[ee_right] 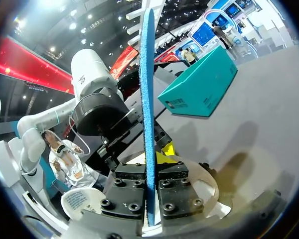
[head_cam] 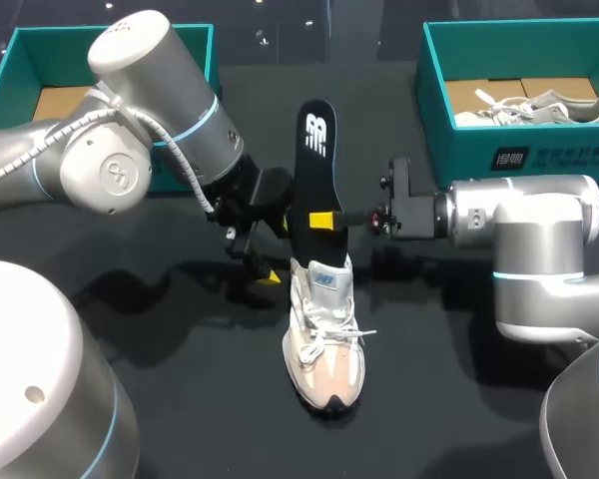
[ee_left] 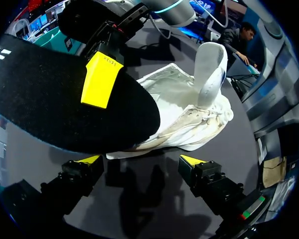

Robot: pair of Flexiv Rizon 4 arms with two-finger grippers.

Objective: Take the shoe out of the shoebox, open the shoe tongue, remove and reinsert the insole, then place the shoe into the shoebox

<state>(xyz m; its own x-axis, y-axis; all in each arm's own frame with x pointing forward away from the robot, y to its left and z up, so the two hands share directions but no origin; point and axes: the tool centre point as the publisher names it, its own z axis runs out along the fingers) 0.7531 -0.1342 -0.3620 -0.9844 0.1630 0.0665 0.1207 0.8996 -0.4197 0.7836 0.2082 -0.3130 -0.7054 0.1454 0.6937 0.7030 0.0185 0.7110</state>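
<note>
Here, right gripper (head_cam: 324,221) clamped on the black insole (head_cam: 314,165), its lower end at the shoe's (head_cam: 324,344) collar. Shoe stands mid-table (head_cam: 449,399). Left gripper (ee_left: 142,160) fingers apart, empty, just beside the heel.

The shoe (head_cam: 324,334) sits at the middle of the worktop (head_cam: 200,419), toe toward me. The insole (head_cam: 316,150) rises behind it, pinched by my right jaws; my left jaws hang just left. The left shoebox (head_cam: 40,55) and right shoebox (head_cam: 459,150) flank the far edge.
</note>
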